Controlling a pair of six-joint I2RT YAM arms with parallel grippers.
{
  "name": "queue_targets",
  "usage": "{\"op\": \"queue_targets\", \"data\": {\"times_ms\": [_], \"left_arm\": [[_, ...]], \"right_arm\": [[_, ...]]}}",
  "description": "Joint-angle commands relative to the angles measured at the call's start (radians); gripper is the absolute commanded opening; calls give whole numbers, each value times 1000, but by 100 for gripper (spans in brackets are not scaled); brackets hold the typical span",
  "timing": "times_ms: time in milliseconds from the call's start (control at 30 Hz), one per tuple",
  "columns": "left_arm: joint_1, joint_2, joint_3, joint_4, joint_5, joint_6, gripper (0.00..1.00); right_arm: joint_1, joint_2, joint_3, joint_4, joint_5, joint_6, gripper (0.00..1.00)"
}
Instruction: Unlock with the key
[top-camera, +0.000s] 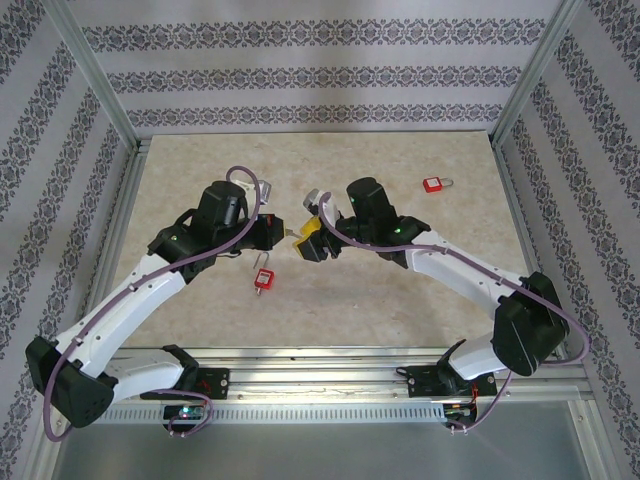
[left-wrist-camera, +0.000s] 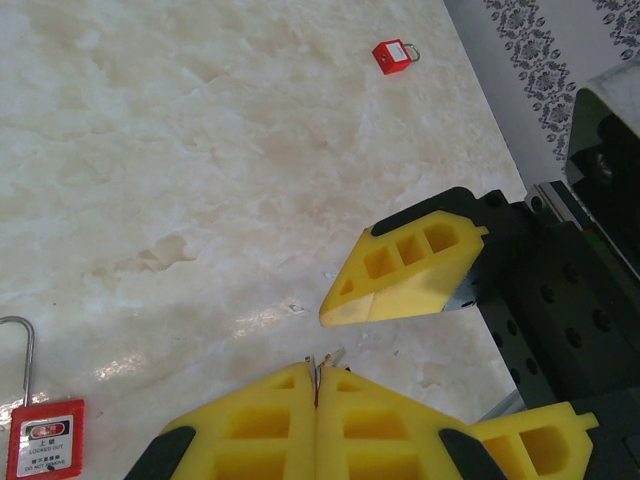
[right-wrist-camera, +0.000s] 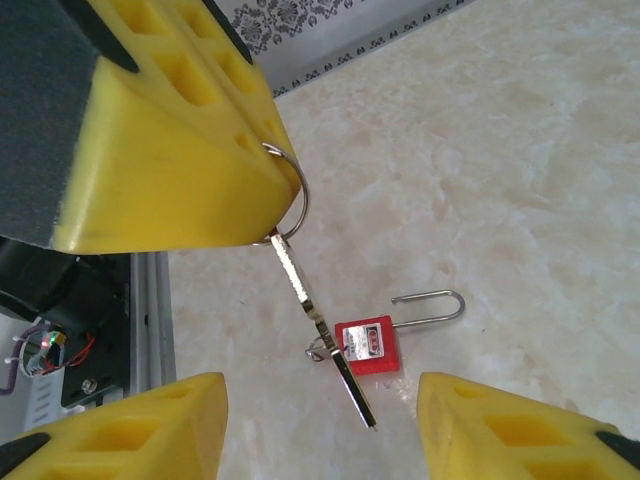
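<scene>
My left gripper (top-camera: 283, 233) (left-wrist-camera: 317, 385) is shut on a thin silver key (right-wrist-camera: 310, 305). The key's ring (right-wrist-camera: 296, 190) shows at the yellow fingertips, and its blade hangs down toward the table. My right gripper (top-camera: 312, 238) (right-wrist-camera: 320, 440) faces it from the right, open, with the key's tip between its two fingers but touching neither; one of those fingers (left-wrist-camera: 405, 270) sits just ahead of my left jaws. Below and behind the key, a red padlock (top-camera: 263, 278) (right-wrist-camera: 368, 346) (left-wrist-camera: 45, 437) lies flat on the marble table, steel shackle open.
A second red padlock (top-camera: 433, 185) (left-wrist-camera: 395, 55) lies at the far right of the table (top-camera: 200, 180). Aluminium frame rails (top-camera: 520, 90) and patterned walls enclose the workspace on three sides.
</scene>
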Motion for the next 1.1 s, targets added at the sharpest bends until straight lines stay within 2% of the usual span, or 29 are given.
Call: {"op": "queue_targets", "data": {"times_ms": [0, 333, 667, 1067], "left_arm": [[-16, 2, 22, -4, 13, 29, 0], [-16, -8, 25, -62, 17, 69, 0], [-18, -1, 28, -79, 38, 98, 0], [-25, 6, 16, -63, 51, 99, 0]], "right_arm": [[-8, 19, 28, -10, -15, -41, 52], [-30, -22, -23, -8, 70, -142, 56], [-21, -40, -93, 49, -89, -322, 58], [9, -10, -87, 65, -108, -353, 55]]}}
